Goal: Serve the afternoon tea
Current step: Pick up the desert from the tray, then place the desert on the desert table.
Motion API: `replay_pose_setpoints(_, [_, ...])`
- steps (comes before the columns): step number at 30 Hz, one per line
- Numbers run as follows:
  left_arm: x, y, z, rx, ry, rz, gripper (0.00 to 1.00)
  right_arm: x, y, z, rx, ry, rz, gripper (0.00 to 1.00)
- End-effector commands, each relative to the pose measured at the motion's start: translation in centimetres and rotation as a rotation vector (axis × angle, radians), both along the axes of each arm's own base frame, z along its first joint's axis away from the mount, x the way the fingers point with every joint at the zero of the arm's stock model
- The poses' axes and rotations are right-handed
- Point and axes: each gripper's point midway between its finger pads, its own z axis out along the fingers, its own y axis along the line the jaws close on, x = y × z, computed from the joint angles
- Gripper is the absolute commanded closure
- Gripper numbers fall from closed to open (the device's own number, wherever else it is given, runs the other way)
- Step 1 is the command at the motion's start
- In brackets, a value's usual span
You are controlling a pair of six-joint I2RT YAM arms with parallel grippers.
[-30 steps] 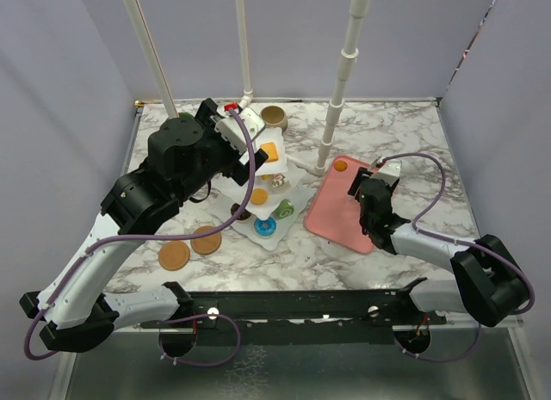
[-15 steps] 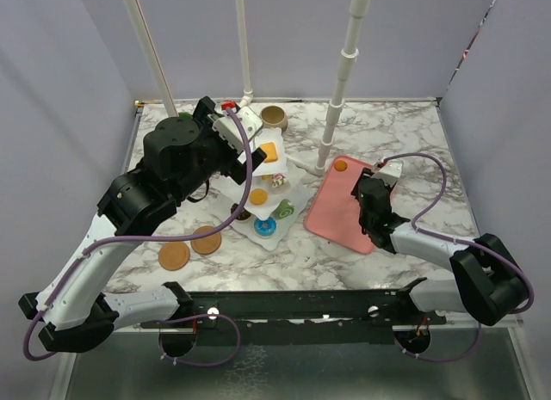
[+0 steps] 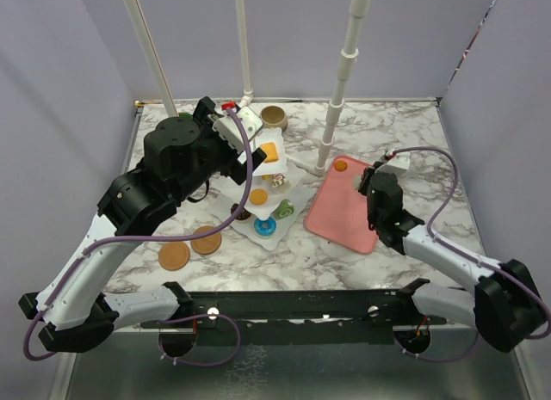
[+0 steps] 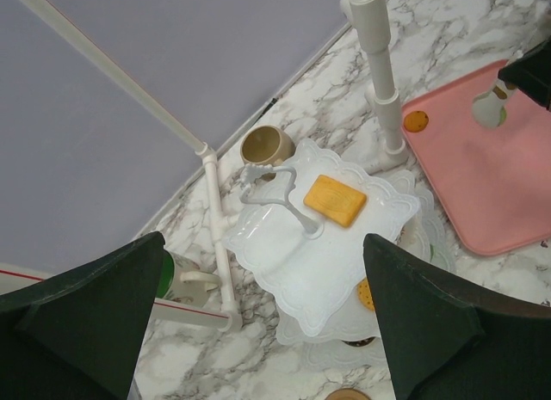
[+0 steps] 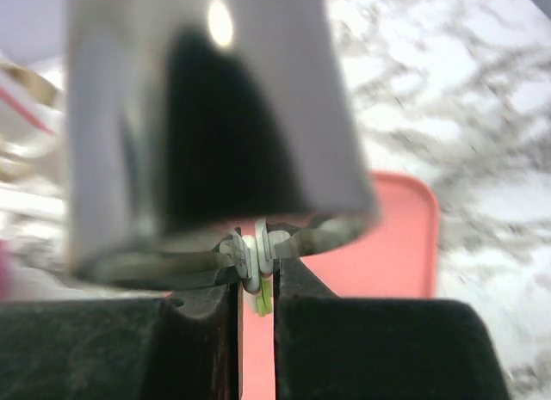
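Afternoon tea sits left of centre on the marble-patterned table [image 3: 405, 133]. It is a white three-tier stand [image 4: 284, 271] of wavy-edged, glossy square plates with a looped metal handle on top. An orange-yellow slab pastry [image 4: 335, 200] lies flat on the top plate. On the lower tiers are a blue ring donut [image 3: 265, 227], a green piece [image 3: 284, 211] and an orange round [image 3: 258, 196]. The tan mug [image 4: 265, 145] stands just behind the stand. The green-lined mug [image 4: 175, 275] is to its left, half hidden by a finger. Another orange round pastry [image 4: 416, 121] rests in the far corner of the flat pink tray [image 4: 482, 185], right of a white pole [image 3: 340, 90]. Two flat brown discs [image 3: 175, 256] lie on the table nearer the bases. The left arm arches up from its base, its bulky black wrist above the stand and held nearly level. The left gripper [image 4: 263, 241] is spread wide with nothing between its dark wedge-shaped fingers. The right arm stretches low across the table, its wrist nearly level over the tray's right side. The right gripper [image 5: 256, 288] is squeezed to a narrow slit — its blocky black fingers squeeze the shiny metal tongs [image 5: 215, 116], whose pale tips show beyond the fingers, with a green sliver just below them in the gap.
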Motion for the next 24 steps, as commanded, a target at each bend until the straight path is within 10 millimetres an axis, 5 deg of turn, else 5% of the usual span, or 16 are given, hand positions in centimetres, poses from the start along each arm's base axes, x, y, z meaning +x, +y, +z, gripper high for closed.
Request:
replay_pose_setpoints(1, [0.2, 0.8, 1.7, -0.056, -0.024, 0.055, 0.01, -0.2, 3.6, 10.0, 0.096, -0.17, 0.225, 0.99])
replay_pose_setpoints(6, [1.4, 0.4, 0.9, -0.129, 0.033, 0.132, 0.01, -1.4, 8.1, 19.8, 0.127, -0.268, 0.498, 0.99])
replay_pose_setpoints(11, [2.6, 0.8, 1.2, -0.18, 0.041, 0.214, 0.01, -2.2, 13.6, 25.7, 0.155, -0.308, 0.725, 0.99])
replay_pose_setpoints(17, [3.5, 2.0, 0.5, -0.191, 0.053, 0.314, 0.01, -5.0, 21.4, 28.4, 0.134, -0.321, 0.93, 0.99])
replay_pose_setpoints(24, [3.3, 5.1, 6.3, -0.318, -0.069, 0.401, 0.01, -7.5, 25.3, 29.4, 0.153, -0.332, 1.021, 0.99])
